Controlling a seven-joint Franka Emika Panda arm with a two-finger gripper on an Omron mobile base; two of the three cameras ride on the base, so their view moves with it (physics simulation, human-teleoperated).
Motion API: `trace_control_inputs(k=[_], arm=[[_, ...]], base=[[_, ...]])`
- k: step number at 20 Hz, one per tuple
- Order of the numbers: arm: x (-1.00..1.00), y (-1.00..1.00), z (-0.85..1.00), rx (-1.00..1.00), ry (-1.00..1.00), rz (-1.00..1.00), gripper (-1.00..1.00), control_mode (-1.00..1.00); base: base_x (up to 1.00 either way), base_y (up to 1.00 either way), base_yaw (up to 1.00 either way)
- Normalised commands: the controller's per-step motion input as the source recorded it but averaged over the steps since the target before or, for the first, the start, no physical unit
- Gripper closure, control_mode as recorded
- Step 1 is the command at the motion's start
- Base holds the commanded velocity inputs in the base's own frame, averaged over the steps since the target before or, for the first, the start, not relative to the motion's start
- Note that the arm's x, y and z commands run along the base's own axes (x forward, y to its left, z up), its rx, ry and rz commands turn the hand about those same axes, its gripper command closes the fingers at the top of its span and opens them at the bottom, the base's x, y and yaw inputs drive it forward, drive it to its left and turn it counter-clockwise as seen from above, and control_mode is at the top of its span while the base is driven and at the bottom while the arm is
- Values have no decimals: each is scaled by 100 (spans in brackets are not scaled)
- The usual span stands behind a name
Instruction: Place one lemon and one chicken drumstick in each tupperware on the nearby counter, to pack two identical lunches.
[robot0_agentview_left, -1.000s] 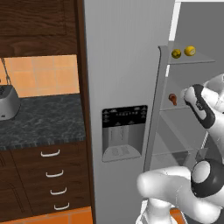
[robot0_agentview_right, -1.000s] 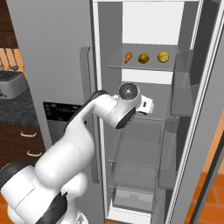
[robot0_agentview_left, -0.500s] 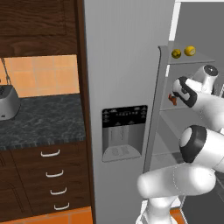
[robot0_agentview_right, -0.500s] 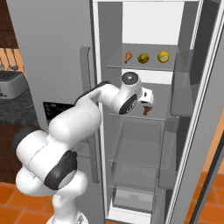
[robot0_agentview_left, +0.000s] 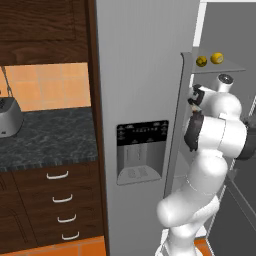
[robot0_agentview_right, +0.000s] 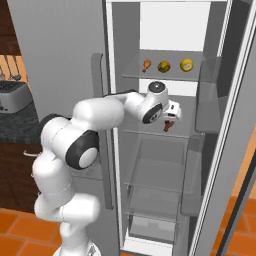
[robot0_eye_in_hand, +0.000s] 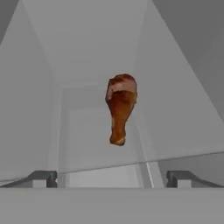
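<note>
Inside the open fridge, jaws (robot0_eye_in_hand: 112, 178) spread wide, aimed at a chicken drumstick (robot0_eye_in_hand: 120, 106) lying at 12 o'clock, untouched. On the shelf above: second drumstick (robot0_agentview_right: 146, 64), two lemons (robot0_agentview_right: 164, 66)

Arm: white with dark joints, rising from the base, folded at the elbow and reaching forward at about shoulder height
Wrist: turned so the hand points down toward the drumstick
Gripper (robot0_agentview_right: 173, 114): at the far end of the arm, small against the forearm in both base views
Fingers (robot0_eye_in_hand: 43, 178): two dark tips set wide apart, nothing between them
</note>
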Motion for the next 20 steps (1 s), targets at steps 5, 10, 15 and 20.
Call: trace_control_inputs(k=[5,10,15,20], arm=[[62,-27,-50,9,2,0,-100,-100],[70,-2,-65,6,2,0,-100,-100],[59,0,-63,-9,5,0,100,-100],[-15,0,-36,-6,5,0,100,-100]], base=[[0,0,0],[0,0,0],[0,0,0],[0,0,0]])
